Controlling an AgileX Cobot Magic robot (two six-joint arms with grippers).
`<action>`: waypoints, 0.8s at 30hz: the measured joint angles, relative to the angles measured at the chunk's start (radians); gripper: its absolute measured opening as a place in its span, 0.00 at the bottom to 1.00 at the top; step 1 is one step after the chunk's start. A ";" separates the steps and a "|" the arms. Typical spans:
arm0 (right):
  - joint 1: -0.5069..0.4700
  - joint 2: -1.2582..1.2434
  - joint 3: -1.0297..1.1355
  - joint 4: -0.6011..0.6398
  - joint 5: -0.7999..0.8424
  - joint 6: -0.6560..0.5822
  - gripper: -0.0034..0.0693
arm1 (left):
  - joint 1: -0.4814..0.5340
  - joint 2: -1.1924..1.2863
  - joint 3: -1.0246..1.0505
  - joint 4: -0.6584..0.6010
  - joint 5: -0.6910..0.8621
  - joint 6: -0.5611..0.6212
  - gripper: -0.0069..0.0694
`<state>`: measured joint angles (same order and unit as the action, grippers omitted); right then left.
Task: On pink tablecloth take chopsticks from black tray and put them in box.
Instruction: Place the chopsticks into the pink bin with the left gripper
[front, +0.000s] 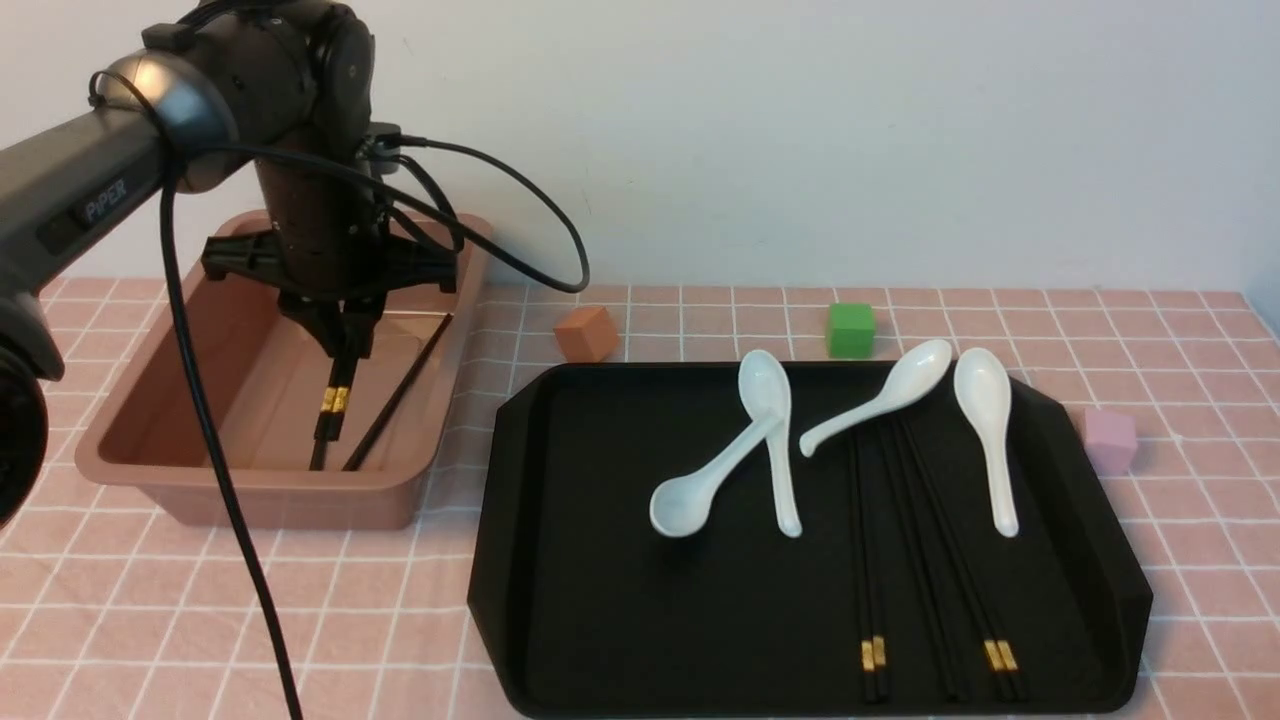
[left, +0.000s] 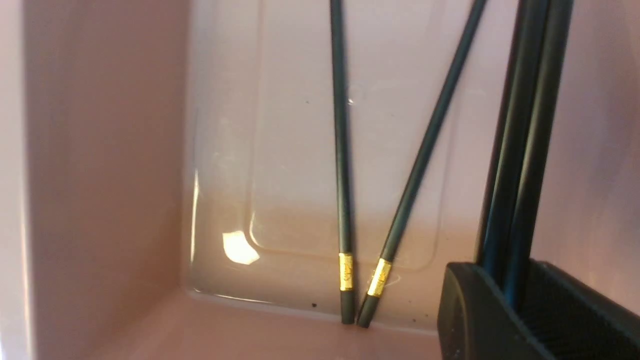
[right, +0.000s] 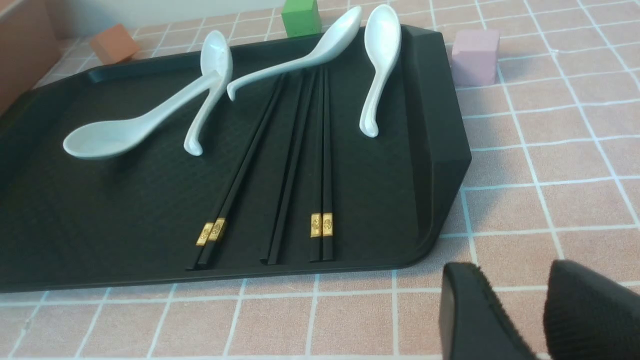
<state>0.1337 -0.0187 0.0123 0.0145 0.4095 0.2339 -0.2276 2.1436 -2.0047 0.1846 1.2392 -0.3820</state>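
The box stands at the left on the pink tablecloth. My left gripper is down inside it, shut on a pair of chopsticks that pokes out past the fingertips. Two more chopsticks with gold bands lie on the box floor. The black tray sits at centre right with three pairs of chopsticks lying side by side in its right half. My right gripper is open and empty, low over the cloth off the tray's near right corner; it does not show in the front view.
Several white spoons lie in the far part of the tray, one across the chopstick tips. An orange cube, a green cube and a pink cube stand around the tray. The left arm's cable hangs in front of the box.
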 joint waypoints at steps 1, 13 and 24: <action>0.000 0.000 0.000 0.000 0.000 0.000 0.38 | 0.000 0.000 0.000 0.000 0.000 0.000 0.24; 0.000 0.000 0.000 0.000 0.000 0.000 0.38 | 0.005 0.000 0.000 0.015 0.000 0.007 0.38; 0.000 0.000 0.000 0.000 0.000 0.000 0.38 | 0.008 -0.137 0.008 -0.119 0.000 0.011 0.39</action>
<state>0.1337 -0.0187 0.0123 0.0145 0.4095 0.2339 -0.2196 2.0069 -1.9967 0.0659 1.2392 -0.3707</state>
